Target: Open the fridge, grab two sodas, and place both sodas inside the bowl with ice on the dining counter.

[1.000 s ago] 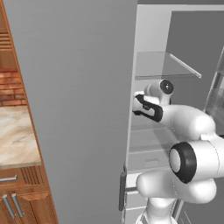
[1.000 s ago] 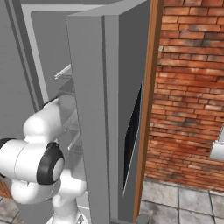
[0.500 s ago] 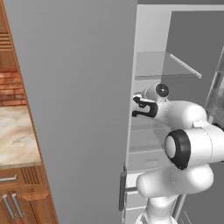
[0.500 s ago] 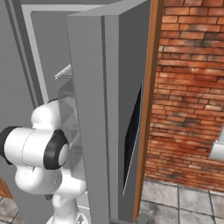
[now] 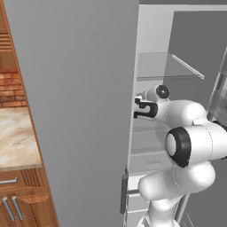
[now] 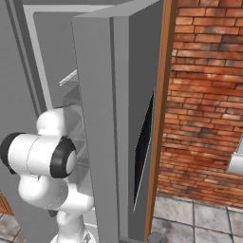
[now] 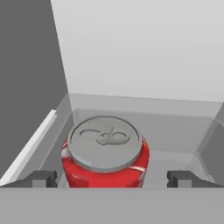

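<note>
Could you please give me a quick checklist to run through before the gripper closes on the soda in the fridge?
1. Fridge door swung open: ok.
2. Gripper open, one fingertip on each side of the soda can: ok.
3. Can standing upright, lid facing the hand camera: ok.
4. Can roughly midway between the fingertips: ok, sitting slightly toward the left one in the hand view.
5. How far down the can the fingertips reach: cannot tell.
6. Second soda located: cannot tell.

White arm bent forward, tool (image 7: 112,178) spread wide, seemingly empty.
</note>
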Robot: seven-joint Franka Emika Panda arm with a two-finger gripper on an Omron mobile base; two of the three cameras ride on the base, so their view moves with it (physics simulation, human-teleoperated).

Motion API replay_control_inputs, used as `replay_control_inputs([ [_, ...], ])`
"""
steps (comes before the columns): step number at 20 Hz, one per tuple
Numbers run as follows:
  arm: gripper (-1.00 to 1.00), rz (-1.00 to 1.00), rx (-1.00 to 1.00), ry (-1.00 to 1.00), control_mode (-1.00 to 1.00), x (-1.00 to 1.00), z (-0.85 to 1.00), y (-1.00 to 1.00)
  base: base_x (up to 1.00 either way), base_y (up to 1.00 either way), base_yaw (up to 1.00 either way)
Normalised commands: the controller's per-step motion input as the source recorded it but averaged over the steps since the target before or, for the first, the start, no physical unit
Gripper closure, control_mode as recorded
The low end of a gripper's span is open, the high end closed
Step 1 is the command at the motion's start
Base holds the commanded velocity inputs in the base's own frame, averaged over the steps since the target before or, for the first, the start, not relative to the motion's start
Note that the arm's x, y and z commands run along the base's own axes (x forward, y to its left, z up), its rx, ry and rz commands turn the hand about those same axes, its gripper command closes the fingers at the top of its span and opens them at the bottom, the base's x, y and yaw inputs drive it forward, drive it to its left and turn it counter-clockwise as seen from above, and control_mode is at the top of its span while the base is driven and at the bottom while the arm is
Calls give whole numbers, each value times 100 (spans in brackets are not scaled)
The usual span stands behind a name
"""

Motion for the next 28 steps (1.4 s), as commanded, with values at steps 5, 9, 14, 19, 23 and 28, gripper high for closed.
replay_control_inputs([
  [5, 100, 0, 0, 0, -100, 15, 0, 2, 0, 0, 0],
  [9, 100, 0, 0, 0, -100, 6, -1, 0, 0, 0, 0],
  [14, 100, 0, 0, 0, -100, 1, -1, 0, 0, 0, 0],
  [19, 100, 0, 1, 0, -100, -1, -6, 0, 0, 0, 0],
  [23, 100, 0, 0, -5, -100, -25, -2, 0, 0, 0, 0],
  [28, 100, -1, 0, -6, -100, -50, 0, 0, 0, 0, 0],
])
